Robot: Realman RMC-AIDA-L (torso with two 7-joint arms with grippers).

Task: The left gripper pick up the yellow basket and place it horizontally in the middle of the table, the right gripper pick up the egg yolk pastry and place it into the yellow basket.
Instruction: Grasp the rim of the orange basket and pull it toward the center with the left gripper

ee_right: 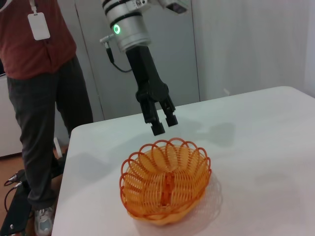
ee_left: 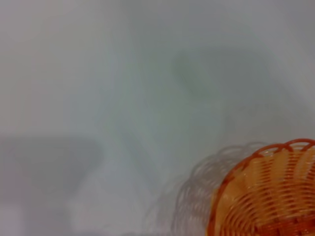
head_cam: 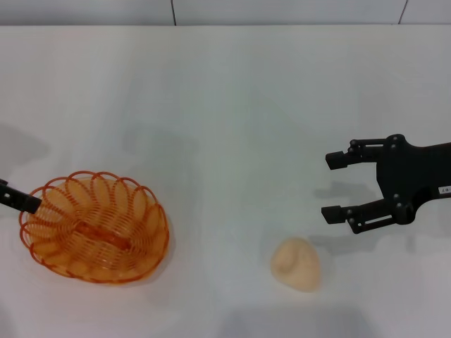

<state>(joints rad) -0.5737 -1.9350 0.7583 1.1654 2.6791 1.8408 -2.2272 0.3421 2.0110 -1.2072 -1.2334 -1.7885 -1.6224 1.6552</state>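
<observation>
Head view: the yellow basket (head_cam: 94, 227) sat open side up on the near-left part of the table (head_cam: 225, 105), its oval long axis running from far left to near right, with a central rib along the floor on the same line. The egg yolk pastry (head_cam: 296, 264) lay near centre-right, well apart from the basket, its dome upward. The left gripper (head_cam: 20, 201) entered at the left edge, only its black tip visible, at the basket's far-left rim; contact could not be judged in this view. Right wrist view: the same left gripper (ee_right: 162, 121) hung just above and beyond the basket (ee_right: 166, 183) rim, its two fingers wide apart and holding nothing. The right gripper (head_cam: 337, 186) hovered over the right side of the table, beyond the pastry, its jaws spread wide and empty, fingers pointing left. The tabletop was plain white; grey wall panels stood behind it, and a person (ee_right: 42, 98) in a red top with a white badge stood beside the table's left end, head cut off. Left wrist view: only a corner of the basket (ee_left: 268, 196) and its shadow showed.
</observation>
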